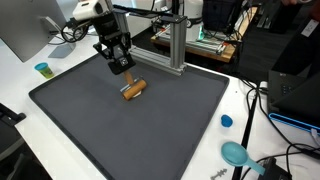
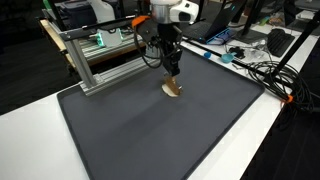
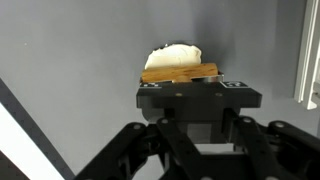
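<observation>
A small wooden piece with a white rounded part (image 1: 133, 90) is just over the dark grey mat (image 1: 150, 130), towards its far side. My gripper (image 1: 124, 72) comes down onto it from above and is shut on it. In an exterior view the piece (image 2: 173, 90) hangs directly under the gripper (image 2: 172, 74), close to the mat (image 2: 170, 140). In the wrist view the wood-and-white piece (image 3: 180, 65) shows just past the black gripper body, centred on the gripper (image 3: 181, 80); the fingertips themselves are hidden behind the body.
An aluminium frame (image 1: 175, 45) stands at the mat's far edge, close to the gripper; it also appears as the frame (image 2: 95, 60). A small blue cup (image 1: 42, 70), a blue cap (image 1: 226, 121) and a teal scoop (image 1: 236, 153) lie on the white table. Cables (image 2: 265, 70) run beside the mat.
</observation>
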Motion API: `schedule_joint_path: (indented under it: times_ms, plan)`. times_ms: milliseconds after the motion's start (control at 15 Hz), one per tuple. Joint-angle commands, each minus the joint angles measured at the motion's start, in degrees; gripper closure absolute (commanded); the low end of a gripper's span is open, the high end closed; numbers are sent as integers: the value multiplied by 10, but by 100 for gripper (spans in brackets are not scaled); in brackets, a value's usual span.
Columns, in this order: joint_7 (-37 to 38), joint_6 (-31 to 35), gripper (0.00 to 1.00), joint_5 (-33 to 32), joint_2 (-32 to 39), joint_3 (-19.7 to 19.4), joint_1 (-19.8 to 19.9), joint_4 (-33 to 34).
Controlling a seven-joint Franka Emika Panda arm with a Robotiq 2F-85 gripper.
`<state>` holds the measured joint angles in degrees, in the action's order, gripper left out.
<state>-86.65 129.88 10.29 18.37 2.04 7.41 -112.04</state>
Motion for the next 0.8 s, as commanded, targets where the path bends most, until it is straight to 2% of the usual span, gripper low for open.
schedule_joint_path:
  times_ms: [0, 733]
  plan:
    - [12, 22, 78, -55, 11, -18, -3, -18]
    - [80, 58, 78, -145, 7, -27, -12, -44]
